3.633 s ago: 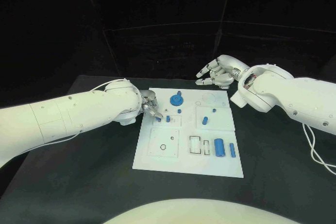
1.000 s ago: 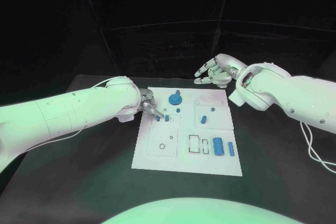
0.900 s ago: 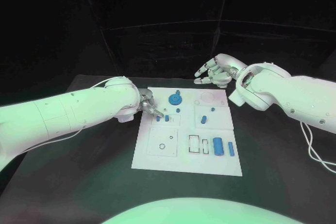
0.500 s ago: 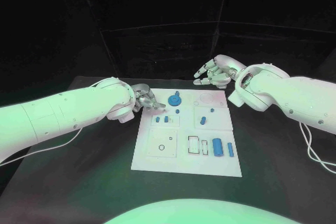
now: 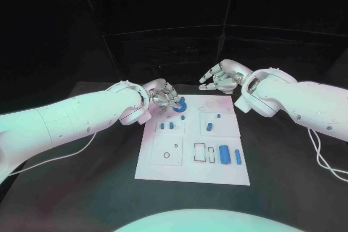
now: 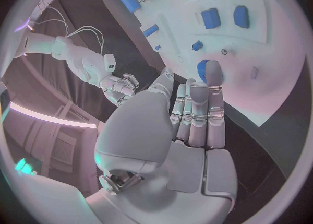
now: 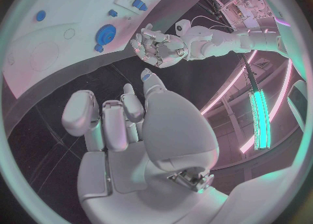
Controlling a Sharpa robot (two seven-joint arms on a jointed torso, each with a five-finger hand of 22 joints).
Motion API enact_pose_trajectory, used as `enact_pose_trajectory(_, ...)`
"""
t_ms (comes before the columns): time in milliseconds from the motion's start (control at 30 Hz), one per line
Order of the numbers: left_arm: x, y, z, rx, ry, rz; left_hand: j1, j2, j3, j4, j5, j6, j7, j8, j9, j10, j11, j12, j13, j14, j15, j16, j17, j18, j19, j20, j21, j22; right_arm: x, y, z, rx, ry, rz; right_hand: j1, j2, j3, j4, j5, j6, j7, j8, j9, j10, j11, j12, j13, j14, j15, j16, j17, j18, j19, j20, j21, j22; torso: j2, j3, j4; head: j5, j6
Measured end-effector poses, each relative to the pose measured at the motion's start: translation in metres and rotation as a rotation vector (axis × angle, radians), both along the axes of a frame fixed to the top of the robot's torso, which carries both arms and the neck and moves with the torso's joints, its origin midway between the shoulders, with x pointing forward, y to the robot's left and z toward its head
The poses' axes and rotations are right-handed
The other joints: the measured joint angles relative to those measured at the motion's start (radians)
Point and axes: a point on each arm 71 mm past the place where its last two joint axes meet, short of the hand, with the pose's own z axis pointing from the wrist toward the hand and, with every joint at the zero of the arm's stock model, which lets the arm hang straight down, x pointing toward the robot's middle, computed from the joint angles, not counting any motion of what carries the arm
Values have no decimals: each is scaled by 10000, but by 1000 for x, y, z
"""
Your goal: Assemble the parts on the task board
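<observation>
Now left robot hand open, holds nothing, fingertips just over round blue part at far end of task board. Right robot hand farther off, fingers loosely curled, empty.

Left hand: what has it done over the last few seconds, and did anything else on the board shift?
The left hand has left the two small blue pegs on the task board and moved toward the far edge; it is open by the round blue part, holding nothing. The pegs stand where they were. The right hand and the other parts have not moved.
</observation>
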Motion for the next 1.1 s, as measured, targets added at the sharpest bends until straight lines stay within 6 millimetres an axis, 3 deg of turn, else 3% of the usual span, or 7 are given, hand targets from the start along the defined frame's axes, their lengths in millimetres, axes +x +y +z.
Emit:
enact_pose_trajectory(133, 0, -10, -2, 415, -926, -743, 540, -80, 171, -387, 0, 398, -10, -562, -591, 0, 0, -874, -889, 282, 14, 161, -56, -1, 356, -47, -153, -189, 0, 0, 0, -3, -1, 2, 0, 0, 0, 0, 0, 0, 0, 0, 0, 0, 0, 0, 0, 0, 0, 0, -3, 0, 0, 0, 0, 0, 2, 0, -6, -34, 25)
enact_pose_trajectory(300, 1, -19, -6, 1212, -1815, -1504, 706, -202, 439, -736, 0, 724, -36, -1168, -1188, 185, 36, -1743, -1836, 1263, -5, 1448, 1101, 0, 948, -81, 52, -146, 0, 2, 0, 3, -2, 28, 0, 0, 0, 0, 0, 0, 0, 0, 0, 0, 0, 0, 1, 0, 0, 0, -3, 0, 0, 0, 0, 1, 3, 0, -6, -64, 36)
enact_pose_trajectory(400, 1, -26, -9, 1711, -2183, -1915, 731, -227, 576, -929, 0, 939, -77, -1437, -1454, 314, 41, -2107, -2272, 1855, -48, 2345, 2004, 1, 1549, -113, 981, 670, 0, 3, 0, 8, -2, 46, 0, 0, 0, 0, 0, 0, 0, 0, 0, 0, 0, 0, 1, 0, 0, -39, -3, 0, 0, 0, 0, 1, 4, 0, -6, -68, 42)
enact_pose_trajectory(467, 1, -30, -10, 2060, -2349, -2161, 689, -269, 629, -982, 0, 1018, -28, -1566, -1576, 344, 53, -2252, -2471, 2109, -33, 2742, 2434, -153, 1868, -114, 1645, 1279, 0, 4, 0, 11, -2, 59, 0, 0, 0, 0, 0, 0, 0, 0, 0, 0, 0, 0, 1, 0, 0, -43, -3, 0, 0, 0, 0, 1, 4, 0, -6, -69, 47)
enact_pose_trajectory(933, 4, -44, -20, 3345, -2510, -2957, 509, -345, 704, -1112, 0, 1377, -65, -1699, -1839, 666, 17, -2406, -2896, 2452, -53, 3200, 2832, -163, 2347, -166, 2698, 2270, 0, 7, 0, 27, -3, 112, 0, 0, 0, 0, 0, 0, 0, 0, 0, 0, 0, 0, 2, 0, 0, -44, -2, 0, 0, 0, 0, 1, 4, 5, -6, -107, 58)
enact_pose_trajectory(1000, 5, -45, -21, 3420, -2502, -2990, 509, -345, 712, -1121, 0, 1463, -82, -1727, -1862, 755, 34, -2406, -2931, 2488, -89, 3265, 2832, -315, 2419, -168, 2801, 2361, 0, 7, 0, 28, -3, 119, 0, 0, 0, 0, 0, 0, 0, 0, 0, 0, 0, 0, 1, 0, 0, -44, -2, 1, 0, 0, 0, 1, 4, 5, -6, -108, 51)
enact_pose_trajectory(1100, 5, -46, -22, 3513, -2490, -3035, 465, -301, 764, -1173, 0, 1553, -101, -1736, -1890, 857, 6, -2438, -2990, 2509, -110, 3266, 2832, -314, 2432, -180, 2911, 2478, 0, 8, 0, 30, -3, 125, 0, 0, 0, 0, 0, 0, 0, 0, 0, 0, 0, 0, 1, 0, 0, -44, -2, 0, 0, 0, 0, 2, 3, 5, -6, -108, 44)
